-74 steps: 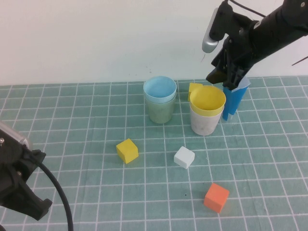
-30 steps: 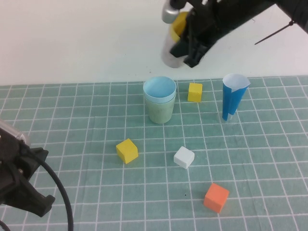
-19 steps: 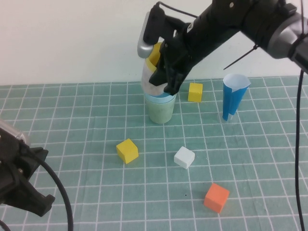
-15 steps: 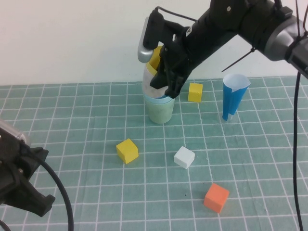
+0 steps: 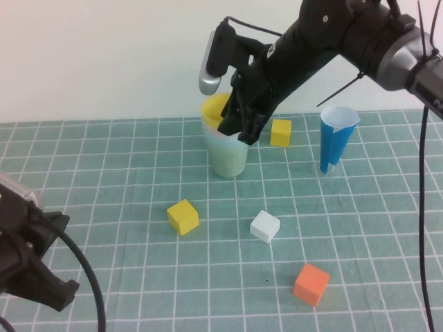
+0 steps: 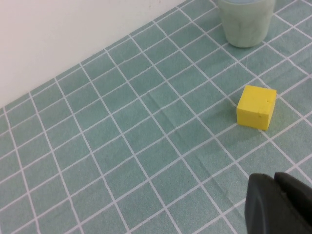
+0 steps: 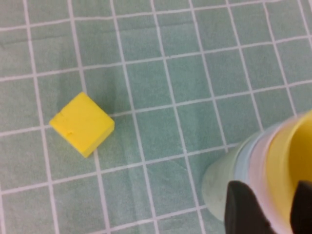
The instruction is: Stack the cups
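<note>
A stack of nested cups (image 5: pixel 225 149) stands at the back middle of the table: a pale green cup at the bottom, a light blue one, a white one and a yellow one (image 5: pixel 213 109) on top. My right gripper (image 5: pixel 239 128) is open at the stack's rim, one finger outside the wall and one inside the yellow cup (image 7: pixel 292 161). The right wrist view shows the green cup (image 7: pixel 229 180) below the right gripper (image 7: pixel 273 209). A blue cone-shaped cup (image 5: pixel 336 142) stands apart to the right. My left gripper (image 5: pixel 34 277) is shut and empty at the near left; it also shows in the left wrist view (image 6: pixel 280 204).
Loose cubes lie on the green grid mat: a yellow one (image 5: pixel 183 216) in front of the stack, another yellow one (image 5: pixel 280 132) behind my right arm, a white one (image 5: pixel 265 226) and an orange one (image 5: pixel 311 283). A white wall stands behind the table.
My right arm carried the white and yellow cups leftward from the right and over the blue and green cups. They now sit down inside that stack, and the fingers have parted.
</note>
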`<state>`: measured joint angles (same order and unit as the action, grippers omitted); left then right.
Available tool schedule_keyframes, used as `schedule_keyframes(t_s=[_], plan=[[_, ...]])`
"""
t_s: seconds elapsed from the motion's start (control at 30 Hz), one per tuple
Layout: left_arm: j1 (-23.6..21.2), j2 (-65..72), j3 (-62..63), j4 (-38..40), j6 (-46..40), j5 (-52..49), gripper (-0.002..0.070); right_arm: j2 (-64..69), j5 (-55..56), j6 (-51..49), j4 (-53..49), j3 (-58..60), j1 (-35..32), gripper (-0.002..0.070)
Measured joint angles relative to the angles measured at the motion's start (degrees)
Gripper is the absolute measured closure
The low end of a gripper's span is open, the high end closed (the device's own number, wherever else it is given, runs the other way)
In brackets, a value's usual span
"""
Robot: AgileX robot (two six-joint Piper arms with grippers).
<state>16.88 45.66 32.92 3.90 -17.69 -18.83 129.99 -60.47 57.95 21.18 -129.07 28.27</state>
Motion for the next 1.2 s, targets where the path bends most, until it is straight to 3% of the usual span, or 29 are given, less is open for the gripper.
schedule_keyframes(t_s=[0.33,0.57,0.73,0.9,1.2], plan=[[0.0,-1.8,0.0,0.0,0.8,2.4,0.0677,-10.5,-1.9,-1.5,-7.0,1.3,0.0,0.0451],[0.0,-14.1,-4.7,0.0,1.3,7.2,0.0676,-27.9,-4.6,-11.2,-24.5,9.2,0.0,0.0637],[0.0,-27.4,-11.6,0.0,1.3,12.0,0.0677,-40.1,-4.6,-16.7,-30.7,18.5,-0.1,0.0670],[0.0,-35.7,-17.5,0.0,1.3,12.9,0.0677,-52.5,-2.9,-23.5,-33.4,32.7,-0.1,0.0675],[0.0,-40.1,-22.0,0.0,1.6,12.6,0.0677,-78.5,18.8,-35.5,-33.5,71.5,-0.1,0.0676]])
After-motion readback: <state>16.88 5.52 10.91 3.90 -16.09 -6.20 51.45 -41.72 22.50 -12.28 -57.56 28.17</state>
